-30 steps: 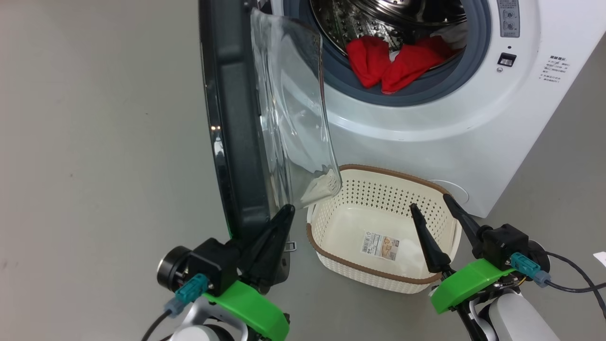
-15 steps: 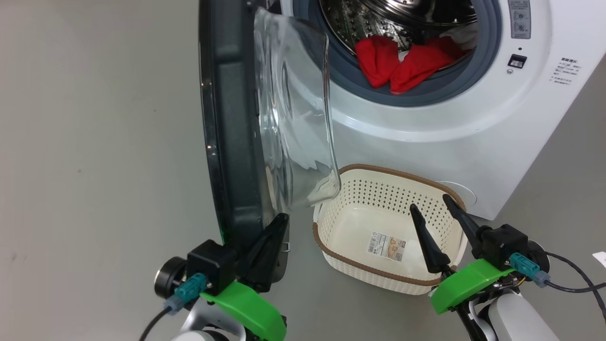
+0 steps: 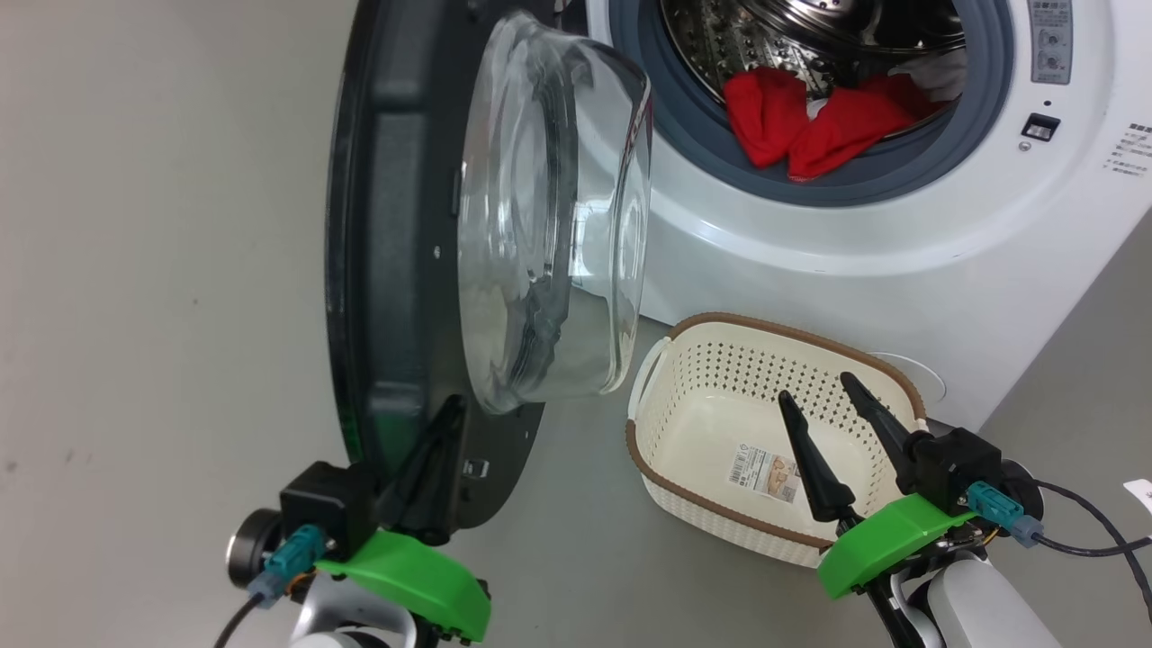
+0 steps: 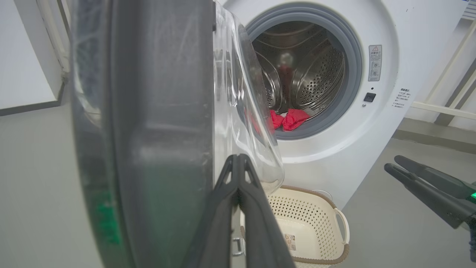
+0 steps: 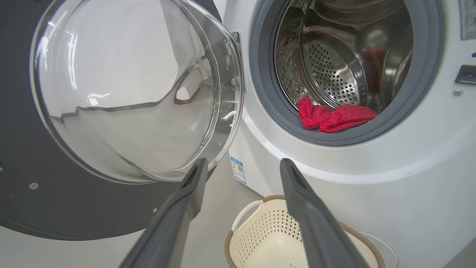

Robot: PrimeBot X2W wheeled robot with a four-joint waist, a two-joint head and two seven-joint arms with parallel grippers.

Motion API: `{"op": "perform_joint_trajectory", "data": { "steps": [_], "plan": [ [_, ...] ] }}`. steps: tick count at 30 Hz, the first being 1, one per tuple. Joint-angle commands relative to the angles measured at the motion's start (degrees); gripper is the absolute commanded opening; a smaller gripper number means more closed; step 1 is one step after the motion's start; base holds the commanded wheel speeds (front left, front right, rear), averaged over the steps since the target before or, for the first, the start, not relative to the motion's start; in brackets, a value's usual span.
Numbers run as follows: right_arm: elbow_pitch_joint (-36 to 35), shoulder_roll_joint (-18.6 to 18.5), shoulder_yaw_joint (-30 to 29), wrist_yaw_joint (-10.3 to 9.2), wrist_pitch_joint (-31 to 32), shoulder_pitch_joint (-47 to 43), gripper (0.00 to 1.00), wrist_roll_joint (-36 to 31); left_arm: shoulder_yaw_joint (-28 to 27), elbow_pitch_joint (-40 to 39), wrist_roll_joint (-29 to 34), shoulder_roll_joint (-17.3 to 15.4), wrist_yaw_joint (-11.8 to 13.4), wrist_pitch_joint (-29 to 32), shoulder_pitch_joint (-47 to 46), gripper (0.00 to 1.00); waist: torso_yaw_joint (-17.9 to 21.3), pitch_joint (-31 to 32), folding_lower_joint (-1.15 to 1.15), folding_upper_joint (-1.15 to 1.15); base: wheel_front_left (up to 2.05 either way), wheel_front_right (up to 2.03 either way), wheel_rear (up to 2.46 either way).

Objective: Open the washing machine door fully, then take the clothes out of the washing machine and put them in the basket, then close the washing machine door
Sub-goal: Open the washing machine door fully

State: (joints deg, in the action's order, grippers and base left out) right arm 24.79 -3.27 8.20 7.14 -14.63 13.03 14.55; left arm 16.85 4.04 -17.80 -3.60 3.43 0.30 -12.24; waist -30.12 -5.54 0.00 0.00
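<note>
Change: the washing machine door has swung wider than a second ago, so its glass bowl no longer hangs over the basket, and the left arm has gone out with it. The camera has shifted too.
Washing machine: stands at about 1 o'clock from the robot, its drum mouth uncovered.
Door: at 11 o'clock, hinged on the machine's left side. It is well open, though I'd judge not yet at its stop.
Basket: on the floor at the machine's foot, roughly 6 o'clock of the drum mouth, with no clothes in it.
Clothes: red heap at 6 o'clock inside the drum, spilling onto the grey gasket.
Left gripper: fingers together, lying against the door's inner face near its 6 o'clock edge. It seems to be pushing, not gripping.
Right gripper: fingers apart, holding nothing, poised above the basket's near rim and aimed towards 12 o'clock.
Step in hand: opening the door fully, by my reckoning the last of that swing.
Next move: finish the push outward, then send the spread right gripper up and into the drum mouth, clear of the gasket lip, to close on the red heap.
</note>
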Motion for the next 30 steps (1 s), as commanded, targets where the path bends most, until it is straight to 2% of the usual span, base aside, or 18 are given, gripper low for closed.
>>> {"op": "perform_joint_trajectory", "data": {
  "steps": [1,16,26,30],
  "plan": [
    [-1.21,0.28,1.48,0.35,-0.37,1.04,1.0,0.42,-3.5,-0.86,-0.23,-1.88,1.45,-0.69,-0.22,0.0,-0.38,-0.15,0.0,0.0,0.0,0.0,0.0],
    [-0.8,-0.38,2.94,0.35,-0.37,0.58,1.0,0.86,-9.51,4.07,-0.66,-3.63,6.2,-5.96,-0.69,0.0,-0.75,-0.98,0.0,0.0,0.0,0.0,0.0],
    [-0.81,-1.23,3.0,0.35,-0.37,0.26,1.0,0.34,-12.56,10.59,-1.78,-5.27,6.51,-10.63,-2.74,0.0,0.14,-1.79,0.0,0.0,0.0,0.0,0.0],
    [-0.74,-1.55,3.12,0.35,-0.37,0.2,1.0,0.19,-14.47,13.63,-3.59,-5.4,5.43,-13.17,-4.46,0.0,0.55,-2.2,0.0,0.0,0.0,0.0,0.0]
  ]
}}
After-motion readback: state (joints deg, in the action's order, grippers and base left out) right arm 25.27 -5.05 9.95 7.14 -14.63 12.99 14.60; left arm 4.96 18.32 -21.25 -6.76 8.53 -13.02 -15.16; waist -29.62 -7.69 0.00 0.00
